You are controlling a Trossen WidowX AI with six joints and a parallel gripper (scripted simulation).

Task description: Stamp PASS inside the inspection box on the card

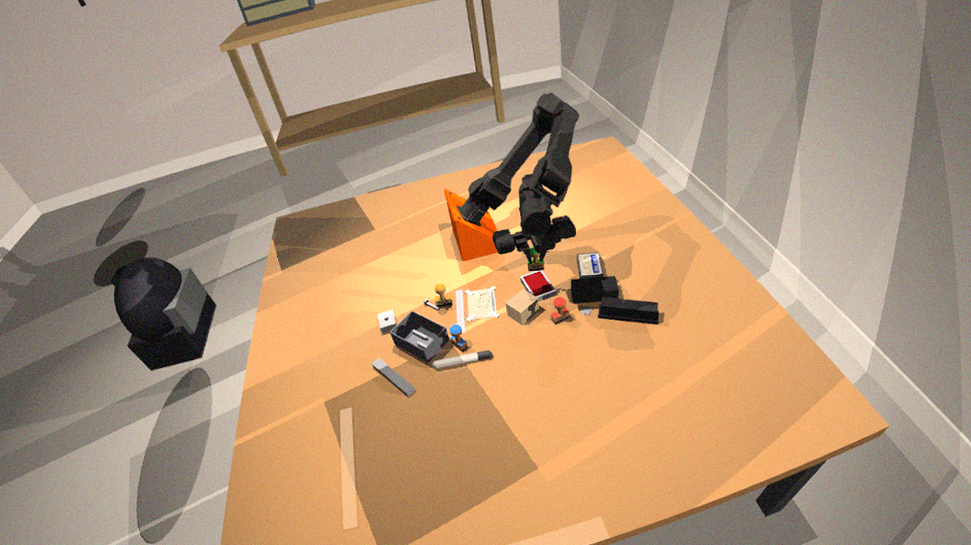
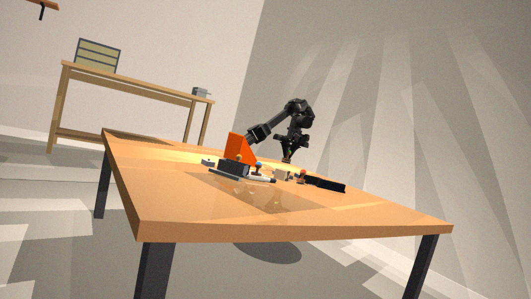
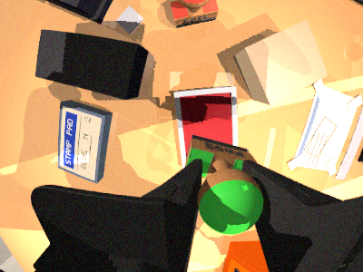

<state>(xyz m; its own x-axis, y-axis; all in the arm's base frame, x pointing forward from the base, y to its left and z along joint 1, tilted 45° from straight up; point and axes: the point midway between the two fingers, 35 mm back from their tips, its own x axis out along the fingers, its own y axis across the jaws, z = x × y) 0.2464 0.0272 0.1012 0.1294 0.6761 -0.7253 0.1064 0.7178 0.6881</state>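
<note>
My gripper (image 1: 534,252) (image 2: 287,153) (image 3: 221,167) is shut on the green-knobbed stamp (image 1: 535,263) (image 2: 286,160) (image 3: 231,206), holding it upright in the air. In the wrist view the stamp's wooden base overlaps the near edge of the open red ink pad (image 1: 536,283) (image 3: 213,127); in the top view it hangs just behind the pad. The underside of the stamp is hidden. The white card (image 1: 481,303) (image 3: 320,140), with printed lines and held at its corners, lies left of the pad in the top view. Its box is too small to read clearly.
A tan block (image 1: 522,307) (image 3: 286,59) and red-knobbed stamp (image 1: 559,310) stand near the pad. A closed blue stamp pad (image 1: 588,264) (image 3: 85,141) and black blocks (image 1: 629,310) (image 3: 91,63) lie right. Blue-knobbed (image 1: 457,337) and yellow-knobbed (image 1: 441,295) stamps and a marker (image 1: 460,360) are left.
</note>
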